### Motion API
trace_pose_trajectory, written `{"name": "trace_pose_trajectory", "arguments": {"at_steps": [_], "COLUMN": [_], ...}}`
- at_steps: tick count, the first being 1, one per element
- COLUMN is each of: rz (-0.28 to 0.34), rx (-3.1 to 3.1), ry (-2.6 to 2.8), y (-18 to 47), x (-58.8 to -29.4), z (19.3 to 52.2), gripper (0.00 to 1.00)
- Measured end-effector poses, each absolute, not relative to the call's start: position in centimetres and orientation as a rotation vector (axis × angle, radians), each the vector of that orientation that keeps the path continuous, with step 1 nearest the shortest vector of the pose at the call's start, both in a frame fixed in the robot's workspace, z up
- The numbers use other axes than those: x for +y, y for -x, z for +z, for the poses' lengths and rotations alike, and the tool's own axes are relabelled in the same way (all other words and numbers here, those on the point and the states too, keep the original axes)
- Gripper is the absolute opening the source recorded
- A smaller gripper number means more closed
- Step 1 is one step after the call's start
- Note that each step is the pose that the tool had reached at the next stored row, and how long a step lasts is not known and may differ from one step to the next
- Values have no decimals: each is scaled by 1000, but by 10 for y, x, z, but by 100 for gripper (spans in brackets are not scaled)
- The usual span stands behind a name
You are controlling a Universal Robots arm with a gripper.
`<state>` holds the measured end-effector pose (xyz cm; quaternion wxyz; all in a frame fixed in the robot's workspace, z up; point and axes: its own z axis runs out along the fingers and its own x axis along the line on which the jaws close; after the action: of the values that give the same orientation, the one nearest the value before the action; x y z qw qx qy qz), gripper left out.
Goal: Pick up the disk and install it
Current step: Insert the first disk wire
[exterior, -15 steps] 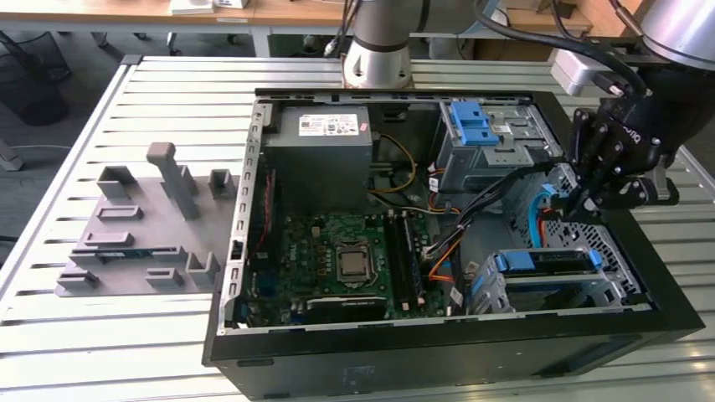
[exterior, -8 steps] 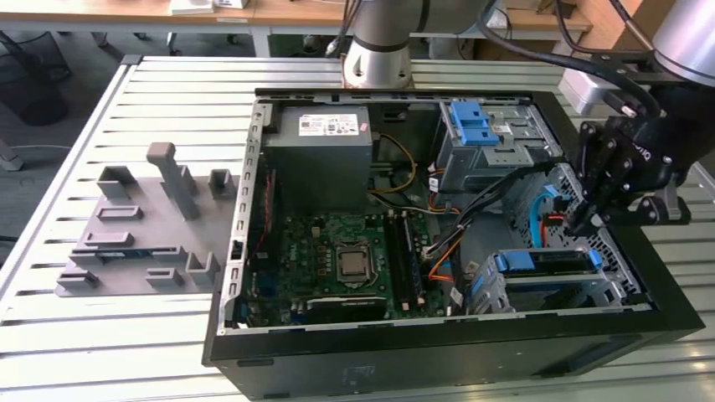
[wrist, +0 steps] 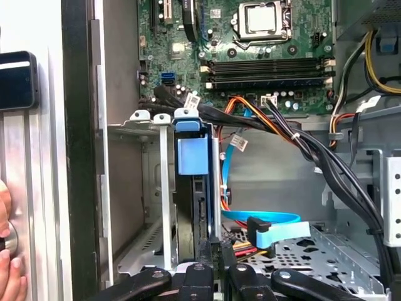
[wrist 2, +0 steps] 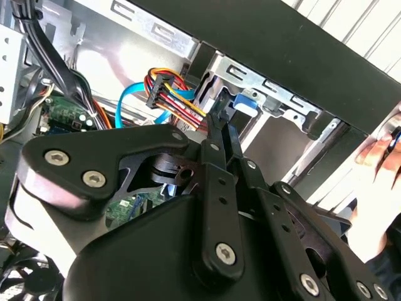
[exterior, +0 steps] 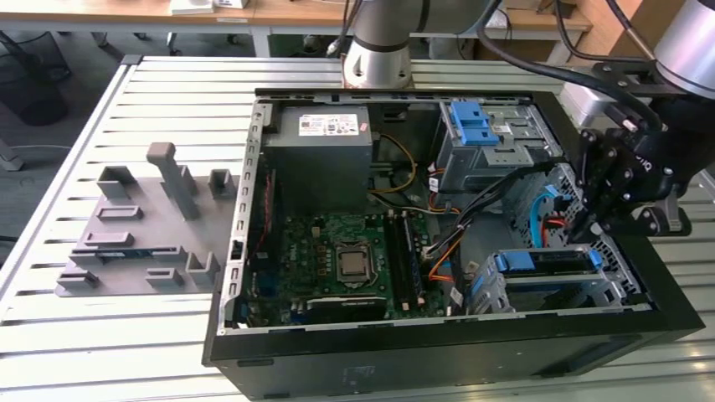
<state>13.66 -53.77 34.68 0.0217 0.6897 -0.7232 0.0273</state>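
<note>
Looking into the open computer case (exterior: 447, 352) lying on the slatted metal surface (exterior: 134, 335), you find your tool (exterior: 598, 219) lowered at the exterior view's right, just above the lower drive cage (exterior: 558, 280). The disk (wrist: 195, 207) stands on edge in that cage, its blue frame (wrist: 191, 153) showing in the first wrist view between the cage's metal walls; in the exterior view the blue frame shows along the cage's top (exterior: 547, 261). Your tool's fingers (wrist: 216, 276) are drawn narrow at the disk's near edge, but you cannot tell from these views whether they grip it or only touch it. Beside the disk run a light blue data cable (wrist: 263, 219) and a bundle of red, yellow and orange power wires (wrist 2: 169, 94). The green main board (exterior: 335, 260) lies in the case floor, with the grey power supply (exterior: 324, 142) above it carrying a white sticker (exterior: 324, 126) whose print is too small to read. A second cage with a blue latch (exterior: 475, 126) sits near the arm's base. A grey moulded fixture (exterior: 146, 226) rests on the surface at the exterior view's left. A person's hand (wrist 2: 382, 169) is over the slatted surface beside the case.
</note>
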Motion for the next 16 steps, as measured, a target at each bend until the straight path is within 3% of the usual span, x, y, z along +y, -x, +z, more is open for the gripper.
{"name": "trace_pose_trajectory", "arguments": {"at_steps": [16], "rz": [85], "rx": [-2224], "ry": [-2155], "y": [-132], "x": [-543], "z": [338], "gripper": [16]}}
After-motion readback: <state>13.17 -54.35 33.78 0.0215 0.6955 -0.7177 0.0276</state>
